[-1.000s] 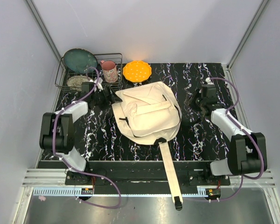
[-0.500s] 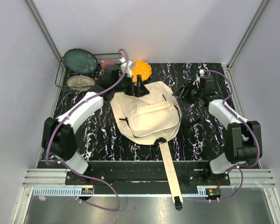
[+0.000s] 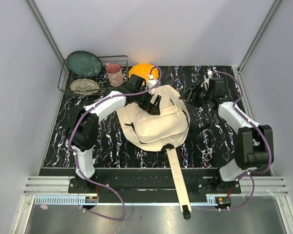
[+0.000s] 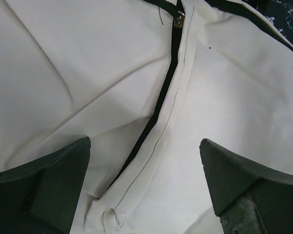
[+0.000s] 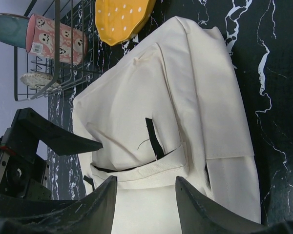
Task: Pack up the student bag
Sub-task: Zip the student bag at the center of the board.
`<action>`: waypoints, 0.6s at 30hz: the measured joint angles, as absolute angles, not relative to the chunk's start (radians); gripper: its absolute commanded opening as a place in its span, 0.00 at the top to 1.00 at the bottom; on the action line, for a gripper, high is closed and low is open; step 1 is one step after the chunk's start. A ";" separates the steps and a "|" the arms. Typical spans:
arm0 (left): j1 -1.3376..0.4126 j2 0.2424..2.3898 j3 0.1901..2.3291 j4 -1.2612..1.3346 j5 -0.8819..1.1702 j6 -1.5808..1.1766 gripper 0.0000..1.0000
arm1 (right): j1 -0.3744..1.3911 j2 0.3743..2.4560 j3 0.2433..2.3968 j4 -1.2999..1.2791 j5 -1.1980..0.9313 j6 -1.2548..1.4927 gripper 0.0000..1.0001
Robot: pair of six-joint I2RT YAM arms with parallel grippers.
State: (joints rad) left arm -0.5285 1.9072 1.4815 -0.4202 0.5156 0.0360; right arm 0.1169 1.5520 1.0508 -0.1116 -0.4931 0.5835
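Both the left gripper point(image 4: 145, 183) and right gripper point(image 5: 143, 205) are held open. The bag point(image 3: 154, 129) may be pinched beside the zipper point(image 4: 161, 100), not at the pull point(image 4: 177, 19), and dragged askew.

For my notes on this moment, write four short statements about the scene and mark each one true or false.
1. The left gripper is open above the student bag, over its black zipper. True.
2. The pink mug stands on the bag. False: it sits in the wire rack.
3. The right gripper holds the orange plate. False: it is open and empty, beside the bag.
4. A long strap reaches past the near edge of the table. True.
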 measured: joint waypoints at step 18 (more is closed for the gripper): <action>-0.542 1.927 1.488 -0.475 0.623 0.123 0.65 | 0.212 1.748 1.276 -0.228 -0.504 0.490 0.43</action>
State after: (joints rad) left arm -0.5423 1.9274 1.4876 -0.4747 0.6228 0.1226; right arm 0.2115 1.7481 1.2758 -0.2279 -0.5041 0.4896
